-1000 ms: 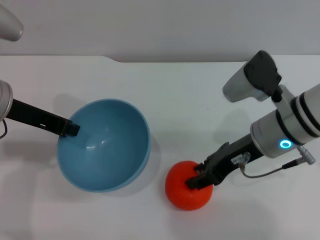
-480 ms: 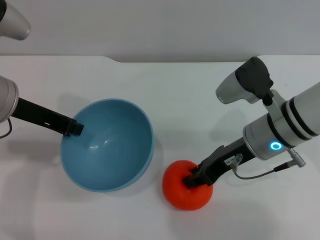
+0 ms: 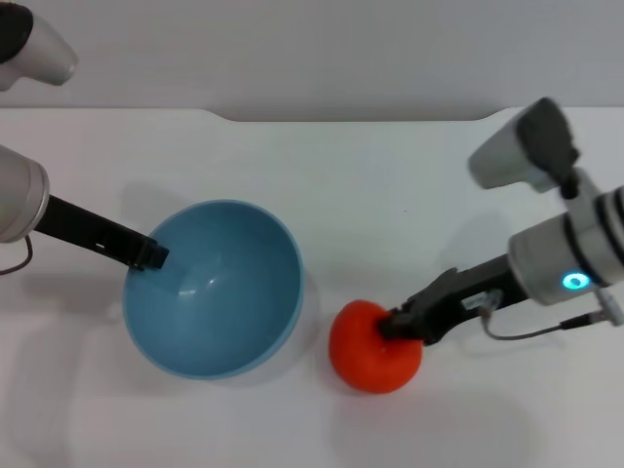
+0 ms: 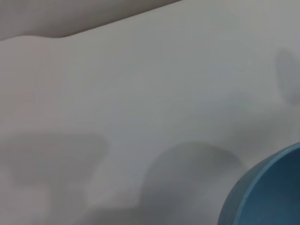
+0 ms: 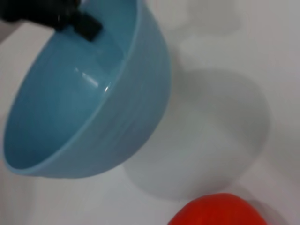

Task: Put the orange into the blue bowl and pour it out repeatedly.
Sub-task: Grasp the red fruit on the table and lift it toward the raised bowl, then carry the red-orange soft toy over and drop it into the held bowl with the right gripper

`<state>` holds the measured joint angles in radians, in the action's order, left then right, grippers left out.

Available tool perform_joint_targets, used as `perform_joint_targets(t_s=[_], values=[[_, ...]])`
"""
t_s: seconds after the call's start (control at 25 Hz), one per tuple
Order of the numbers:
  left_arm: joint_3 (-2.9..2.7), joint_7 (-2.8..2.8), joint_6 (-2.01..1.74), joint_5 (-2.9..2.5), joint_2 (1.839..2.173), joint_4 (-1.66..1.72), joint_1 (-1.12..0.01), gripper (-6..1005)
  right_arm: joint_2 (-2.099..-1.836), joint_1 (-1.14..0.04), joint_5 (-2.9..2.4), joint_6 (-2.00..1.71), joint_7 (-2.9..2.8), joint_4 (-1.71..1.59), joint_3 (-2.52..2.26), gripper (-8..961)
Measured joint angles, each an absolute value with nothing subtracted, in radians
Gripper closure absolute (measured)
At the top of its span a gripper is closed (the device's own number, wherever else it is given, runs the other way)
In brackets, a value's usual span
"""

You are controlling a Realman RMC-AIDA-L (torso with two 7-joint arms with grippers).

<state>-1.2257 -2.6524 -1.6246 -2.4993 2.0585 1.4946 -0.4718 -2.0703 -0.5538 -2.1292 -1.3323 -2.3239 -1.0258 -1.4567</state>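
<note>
Orange (image 3: 372, 347) sits on the white table (image 3: 390, 185) just to the right of the blue bowl (image 3: 216, 289), not touching it, with a narrow strip of bare table between the two. The right gripper (image 3: 398, 325) is at the orange's upper right side, its dark fingers closed against the fruit and seemingly holding it (how firmly, I cannot tell). The bowl lies to the left of that gripper, so the move ahead looks like a short lift and carry leftward over the near rim. The bowl is empty and tipped a little, its opening leaning away from the orange. On the bowl's far left rim the left gripper (image 3: 151, 256) is clamped, one finger inside the wall; that arm is the bowl's holder, while the right arm is much the nearer to the fruit.
</note>
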Motion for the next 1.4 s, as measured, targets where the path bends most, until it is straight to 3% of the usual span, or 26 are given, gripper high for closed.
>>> perform_joint_targets(t_s=[0.4, 1.0, 1.4], values=[[-1.344, -2.680, -1.579, -2.520, 2.060, 1.354, -0.561, 1001, -2.069, -0.428, -1.942, -1.659, -2.140, -1.251, -1.140, 927], [-1.613, -2.763, -1.519, -2.462, 2.078, 1.282, -0.718, 1000, -2.071, -0.475, -1.888, -1.710, -2.056, -1.332, -1.273, 928], [-1.615, -2.764, -1.516, -2.445, 2.074, 1.290, -0.720, 1001, -2.074, -0.479, -1.923, -1.673, -2.062, -1.310, -1.283, 722]])
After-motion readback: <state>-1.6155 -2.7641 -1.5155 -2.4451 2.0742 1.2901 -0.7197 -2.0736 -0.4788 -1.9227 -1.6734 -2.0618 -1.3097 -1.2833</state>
